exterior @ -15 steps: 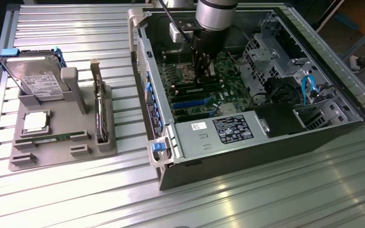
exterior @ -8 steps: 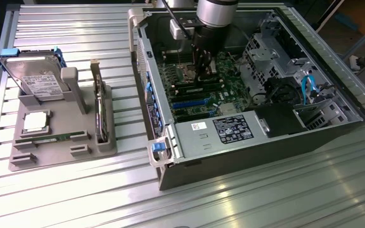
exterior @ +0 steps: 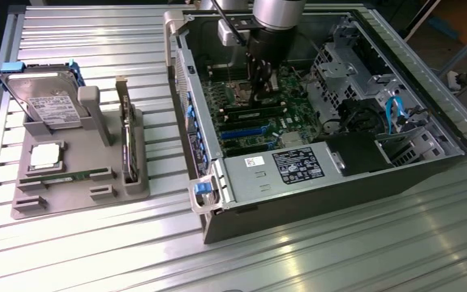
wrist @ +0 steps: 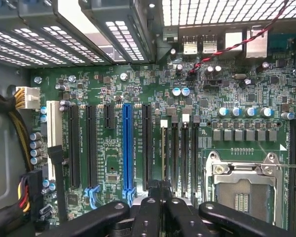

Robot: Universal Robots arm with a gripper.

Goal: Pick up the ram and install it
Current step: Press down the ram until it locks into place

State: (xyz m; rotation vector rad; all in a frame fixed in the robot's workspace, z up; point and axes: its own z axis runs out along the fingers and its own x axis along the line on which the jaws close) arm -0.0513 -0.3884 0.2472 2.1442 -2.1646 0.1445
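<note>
Gripper [exterior: 259, 94] jaws are shut, and nothing can be made out between the dark fingers [wrist: 153, 207] in the wrist view. It is hung inside the open computer case [exterior: 428, 161], just above the memory slots [wrist: 180, 153] of the motherboard.

In the exterior view, the ram [exterior: 55, 177] appears to be set in the rear pair of ram holders of the grey tray [exterior: 79, 201], at about eight o'clock from the gripper and well apart from it. A hard drive [exterior: 47, 103] is stood at the tray's twelve o'clock end, a silver processor chip [exterior: 45, 155] is laid between it and the ram, and a dark card [exterior: 128, 140] is stood on edge at three o'clock.

The ram is judged light, stiff and thin, yet fragile. It is best pinched across its two flat faces near mid-length, with the gold contact edge left untouched.
</note>
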